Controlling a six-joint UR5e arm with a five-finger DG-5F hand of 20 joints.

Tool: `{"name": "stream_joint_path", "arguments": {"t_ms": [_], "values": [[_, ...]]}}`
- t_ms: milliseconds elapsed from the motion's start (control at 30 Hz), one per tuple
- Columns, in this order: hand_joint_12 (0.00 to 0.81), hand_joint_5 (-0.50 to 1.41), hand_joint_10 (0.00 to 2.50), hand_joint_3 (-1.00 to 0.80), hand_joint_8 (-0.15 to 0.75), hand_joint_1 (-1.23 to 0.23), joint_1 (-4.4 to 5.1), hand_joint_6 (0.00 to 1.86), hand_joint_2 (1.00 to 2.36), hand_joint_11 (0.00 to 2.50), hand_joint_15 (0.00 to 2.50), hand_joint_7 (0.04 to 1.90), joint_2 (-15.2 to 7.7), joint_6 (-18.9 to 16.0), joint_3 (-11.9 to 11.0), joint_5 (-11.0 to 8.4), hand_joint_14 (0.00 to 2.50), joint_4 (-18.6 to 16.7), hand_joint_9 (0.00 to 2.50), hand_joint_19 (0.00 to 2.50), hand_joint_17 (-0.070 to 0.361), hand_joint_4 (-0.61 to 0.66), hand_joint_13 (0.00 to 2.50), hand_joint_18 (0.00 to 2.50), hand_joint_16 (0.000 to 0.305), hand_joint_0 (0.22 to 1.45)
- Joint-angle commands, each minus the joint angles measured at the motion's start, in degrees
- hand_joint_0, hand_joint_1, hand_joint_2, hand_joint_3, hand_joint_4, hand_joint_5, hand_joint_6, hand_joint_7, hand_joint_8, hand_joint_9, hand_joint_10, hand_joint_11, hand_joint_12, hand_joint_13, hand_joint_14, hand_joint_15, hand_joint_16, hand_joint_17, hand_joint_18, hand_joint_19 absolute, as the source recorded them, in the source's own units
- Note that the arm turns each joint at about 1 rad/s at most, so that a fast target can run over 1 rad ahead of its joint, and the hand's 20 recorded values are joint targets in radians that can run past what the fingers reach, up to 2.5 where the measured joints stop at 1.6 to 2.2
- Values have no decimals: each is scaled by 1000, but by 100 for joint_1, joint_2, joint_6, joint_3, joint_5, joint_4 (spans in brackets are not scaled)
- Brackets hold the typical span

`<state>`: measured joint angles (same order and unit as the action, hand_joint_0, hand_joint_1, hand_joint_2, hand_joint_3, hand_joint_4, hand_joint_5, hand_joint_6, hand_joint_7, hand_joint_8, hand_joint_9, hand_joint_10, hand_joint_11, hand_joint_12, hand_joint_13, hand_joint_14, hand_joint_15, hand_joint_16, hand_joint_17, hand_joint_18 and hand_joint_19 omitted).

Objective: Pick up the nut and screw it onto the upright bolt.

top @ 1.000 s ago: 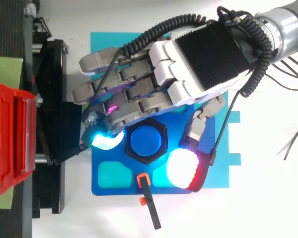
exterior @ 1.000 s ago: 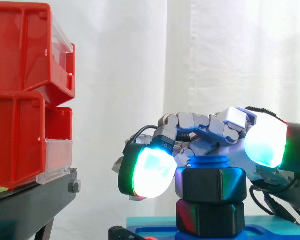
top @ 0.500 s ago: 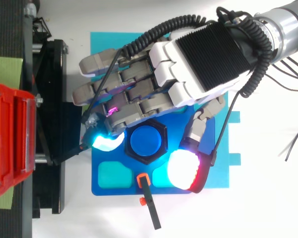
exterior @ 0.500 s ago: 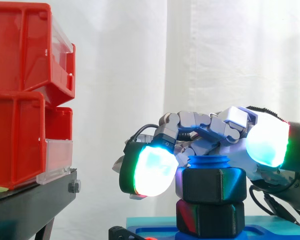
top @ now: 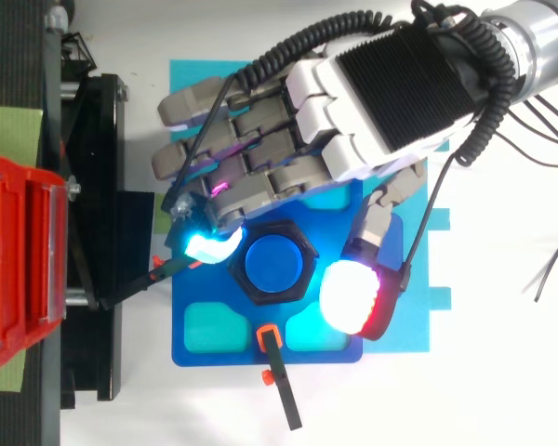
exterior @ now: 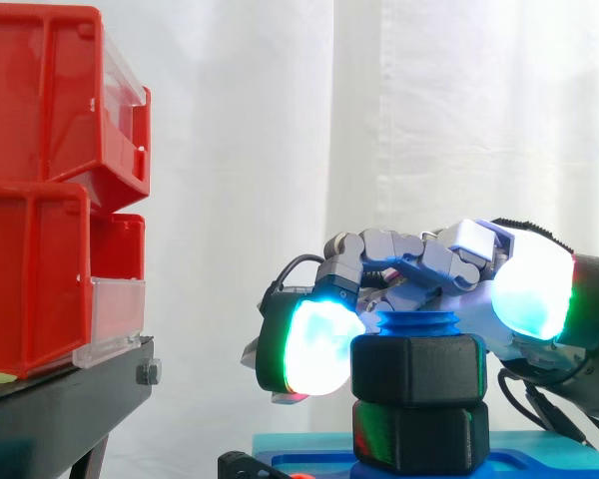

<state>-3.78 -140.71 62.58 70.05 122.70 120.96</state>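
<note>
A black hex nut (exterior: 417, 369) sits on the upright blue bolt (exterior: 416, 323), above a second black hex block (exterior: 419, 436) at the bolt's foot. From above, the nut (top: 245, 283) rings the round blue bolt top (top: 274, 264). My hand (top: 372, 93) reaches in from the upper right and arches over the bolt with its fingers curled. A cyan-glowing fingertip (exterior: 317, 346) presses the nut's left side. The thumb's white and red pad (top: 352, 295) sits higher, clear of the nut's right side. In the side view the hand (exterior: 419, 261) hides none of the nut.
The bolt stands on a blue fixture plate (top: 205, 353) over a cyan mat (top: 195, 74). A black rod with an orange clip (top: 277, 372) lies at the plate's front edge. Red bins (exterior: 40, 180) on a black stand (exterior: 60, 399) are to the left.
The cyan fingertip has swung right, onto the nut's left side, and the thumb pad has shifted with it. The nut's faces have turned slightly on the bolt.
</note>
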Motion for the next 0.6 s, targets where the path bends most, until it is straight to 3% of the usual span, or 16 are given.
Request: {"name": "stream_joint_path", "arguments": {"t_ms": [0, 167, 567], "values": [[266, 0, 0, -500, 250, -112, -62, 504, 1000, 0, 0, 1374, 0, 0, 0, 70, 0, -28, 799, 51, 79, 149, 642, 388, 35, 434], [265, 4, 0, -500, 252, -115, -132, 504, 1000, 0, 0, 1385, 0, 70, 0, 307, 0, -64, 811, 61, 79, 147, 654, 405, 35, 435], [257, 13, 0, -500, 257, -118, -273, 503, 1000, 0, 0, 1415, 0, 167, 0, 448, 0, -28, 849, 88, 78, 150, 683, 451, 34, 436]]}}
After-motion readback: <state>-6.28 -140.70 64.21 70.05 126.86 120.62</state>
